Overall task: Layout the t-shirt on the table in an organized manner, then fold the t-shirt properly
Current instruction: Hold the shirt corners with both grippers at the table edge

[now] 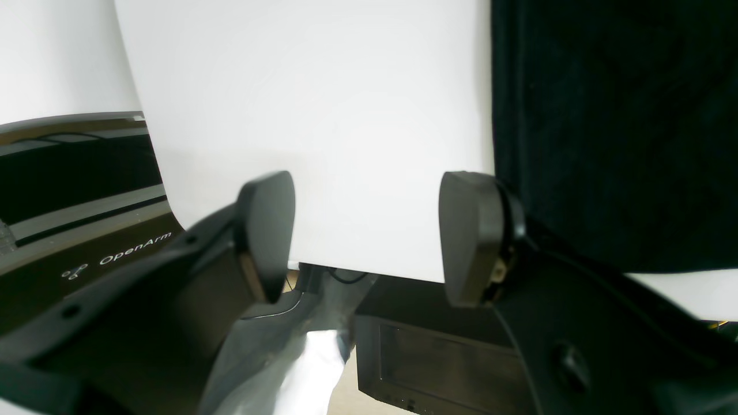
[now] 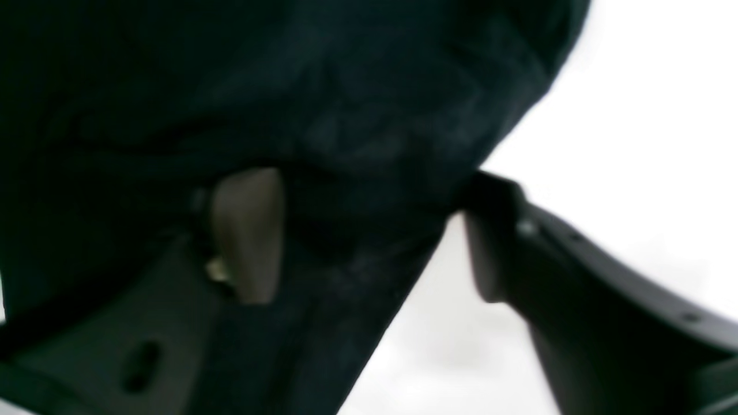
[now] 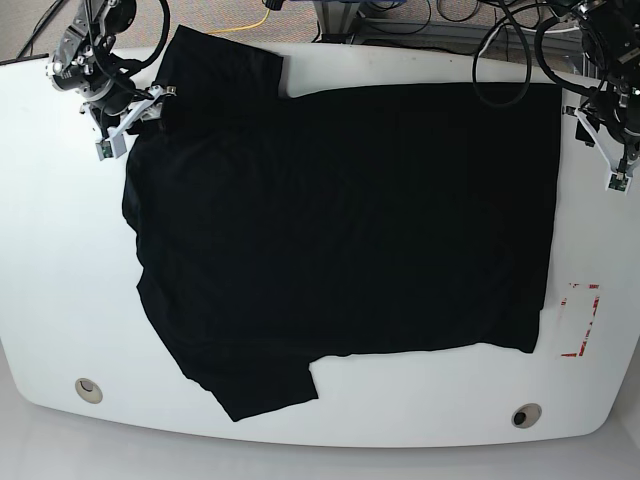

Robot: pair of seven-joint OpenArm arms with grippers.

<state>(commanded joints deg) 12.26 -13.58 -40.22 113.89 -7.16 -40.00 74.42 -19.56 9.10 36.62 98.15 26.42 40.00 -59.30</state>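
Observation:
The black t-shirt [image 3: 340,230] lies spread flat over the white table [image 3: 420,425], with one sleeve at the far left [image 3: 220,55] and the other at the near left [image 3: 260,385]. My right gripper [image 3: 130,115] stands at the shirt's far-left edge, beside the far sleeve. In the right wrist view it [image 2: 369,236] is open, with black t-shirt fabric [image 2: 323,104] under and between the fingers. My left gripper [image 3: 600,145] hovers just off the shirt's right edge. In the left wrist view it [image 1: 369,230] is open over bare table [image 1: 323,104], the t-shirt [image 1: 611,115] to its right.
A red dashed rectangle [image 3: 580,320] is marked near the table's right edge. Two round grey grommets [image 3: 88,390] [image 3: 526,415] sit near the front edge. Cables [image 3: 500,40] run behind the table. A dark box [image 1: 438,363] shows below the table edge.

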